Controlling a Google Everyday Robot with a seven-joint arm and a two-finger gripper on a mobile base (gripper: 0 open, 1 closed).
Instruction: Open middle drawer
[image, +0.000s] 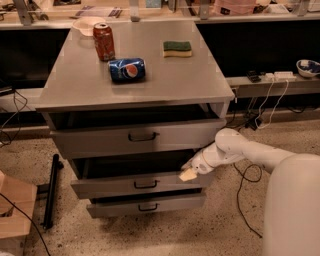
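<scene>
Nearest, at the lower right, is the robot's white body (292, 205). Its arm (245, 150) reaches left toward the grey cabinet (60, 100). The gripper (189, 173) is at the right end of the middle drawer (110, 189), with its tan tip against the top edge of the drawer front. Whether it is clenched on that edge or released cannot be told.

The middle drawer stands partly pulled out, with a dark gap open above its front. Its small dark handle (145, 184) is at the centre of the front, well left of the gripper. Just below it is the bottom drawer (170, 203), which sits a little further in. Above it is the top drawer (100, 142), with a taller front that also sticks out somewhat from the cabinet frame.

A black pole (51, 192) lies on the speckled floor left of the cabinet, near a wooden box (15, 210). Cables (245, 175) trail on the floor under the arm.

On the cabinet top a blue can (127, 69) lies on its side. A red can (104, 41) stands upright just behind it (to the left), and a green and yellow sponge (177, 48) lies apart to the right. Furthest back, a pale dish (86, 25) sits behind the red can.
</scene>
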